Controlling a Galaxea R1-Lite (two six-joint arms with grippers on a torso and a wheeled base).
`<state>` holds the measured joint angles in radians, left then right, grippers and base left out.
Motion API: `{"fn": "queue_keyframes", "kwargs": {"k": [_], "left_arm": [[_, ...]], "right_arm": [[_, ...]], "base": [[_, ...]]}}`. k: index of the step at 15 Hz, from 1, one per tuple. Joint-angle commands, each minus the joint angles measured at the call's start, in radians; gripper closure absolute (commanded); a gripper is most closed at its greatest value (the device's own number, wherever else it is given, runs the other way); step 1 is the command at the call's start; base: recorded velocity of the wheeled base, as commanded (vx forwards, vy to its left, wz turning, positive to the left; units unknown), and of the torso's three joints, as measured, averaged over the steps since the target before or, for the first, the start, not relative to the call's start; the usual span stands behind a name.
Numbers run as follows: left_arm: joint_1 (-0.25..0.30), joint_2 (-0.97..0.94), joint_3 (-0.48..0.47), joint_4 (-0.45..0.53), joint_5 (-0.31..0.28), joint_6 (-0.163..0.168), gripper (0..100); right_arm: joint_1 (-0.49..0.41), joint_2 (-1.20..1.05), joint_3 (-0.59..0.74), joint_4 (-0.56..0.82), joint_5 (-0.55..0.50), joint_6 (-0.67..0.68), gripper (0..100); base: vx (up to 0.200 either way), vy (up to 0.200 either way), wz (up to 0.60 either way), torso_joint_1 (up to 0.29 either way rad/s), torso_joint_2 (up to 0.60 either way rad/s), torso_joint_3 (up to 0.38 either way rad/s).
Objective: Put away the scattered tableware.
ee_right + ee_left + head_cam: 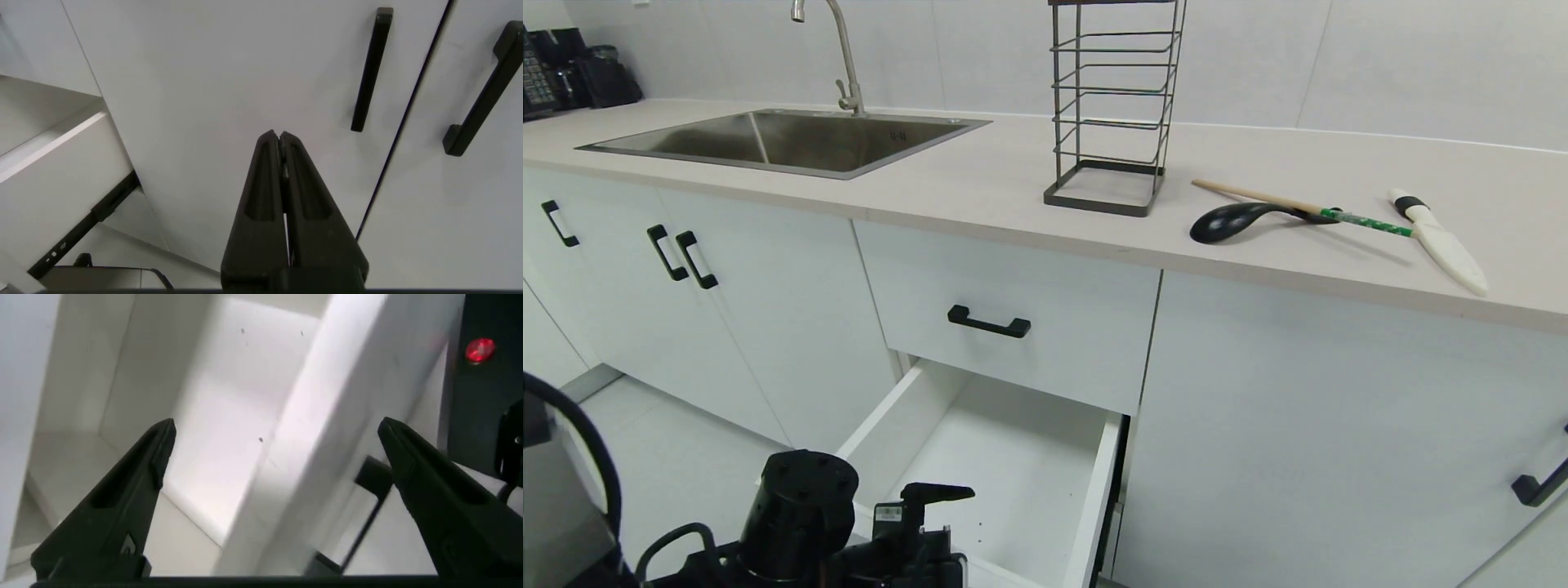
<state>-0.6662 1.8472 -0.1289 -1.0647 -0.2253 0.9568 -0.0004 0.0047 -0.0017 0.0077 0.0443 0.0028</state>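
Left pincer (pixel 276 429) gaped by the open drawer (pixel 1098 490), right pincer (pixel 278 137) clenched empty. Rising toward the ladle (pixel 1225 222) risked striking the tabletop (pixel 1013 188) edge.

Black spoon (pixel 1227 222), white spatula (pixel 1450 253) with black band, green-patterned wooden stick (pixel 1266 196).

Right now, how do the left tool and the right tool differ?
The left tool is open wide; the right tool is shut tight. The left tool sits at the pulled-out drawer, looking into it; the right tool faces a closed cabinet door. Both are black and hold nothing.
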Motion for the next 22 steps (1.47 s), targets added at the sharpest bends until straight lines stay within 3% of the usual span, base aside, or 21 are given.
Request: {"fn": "queue_keyframes", "kwargs": {"k": [1,4,7,9,10,11,12,13,14,16,22], "left_arm": [[-0.052,-0.079,0.026,-0.001,0.000,0.000,0],[-0.087,-0.186,0.048,-0.005,0.003,-0.024,0],[-0.073,-0.385,0.038,-0.009,0.069,-0.144,0],[-0.049,-0.477,-0.003,-0.003,0.254,-0.366,0],[-0.026,-0.479,-0.026,-0.001,0.296,-0.425,0],[0.056,-0.473,-0.084,0.008,0.350,-0.523,0],[0.119,-0.462,-0.112,0.023,0.348,-0.556,0],[0.283,-0.433,-0.164,0.086,0.310,-0.595,0],[0.390,-0.422,-0.182,0.117,0.216,-0.602,0],[0.490,-0.425,-0.163,0.117,0.086,-0.593,0],[0.494,-0.619,-0.001,0.124,0.086,-0.602,0]], "right_arm": [[0.000,0.001,0.000,0.000,0.000,0.000,100],[0.000,0.001,0.000,0.000,0.000,0.000,100],[0.000,0.001,0.000,0.000,0.000,0.000,100],[0.000,0.001,0.000,0.000,0.000,0.000,100],[0.000,0.001,0.000,0.000,0.000,0.000,100],[0.000,0.001,0.000,0.000,0.000,0.000,100],[0.000,0.001,0.000,0.000,0.000,0.000,100],[0.000,0.001,0.000,0.000,0.000,0.000,100],[0.000,0.001,0.000,0.000,0.000,0.000,100],[0.000,0.001,0.000,0.000,0.000,0.000,100],[0.000,0.001,0.000,0.000,0.000,0.000,100]], "base": [[0.000,0.000,0.00,0.000,0.00,0.000],[0.000,0.000,0.00,0.000,0.00,0.000],[0.000,0.000,0.00,0.000,0.00,0.000],[0.000,0.000,0.00,0.000,0.00,0.000],[0.000,0.000,0.00,0.000,0.00,0.000],[0.000,0.000,0.00,0.000,0.00,0.000],[0.000,0.000,0.00,0.000,0.00,0.000],[0.000,0.000,0.00,0.000,0.00,0.000],[0.000,0.000,0.00,0.000,0.00,0.000],[0.000,0.000,0.00,0.000,0.00,0.000],[0.000,0.000,0.00,0.000,0.00,0.000]]}}
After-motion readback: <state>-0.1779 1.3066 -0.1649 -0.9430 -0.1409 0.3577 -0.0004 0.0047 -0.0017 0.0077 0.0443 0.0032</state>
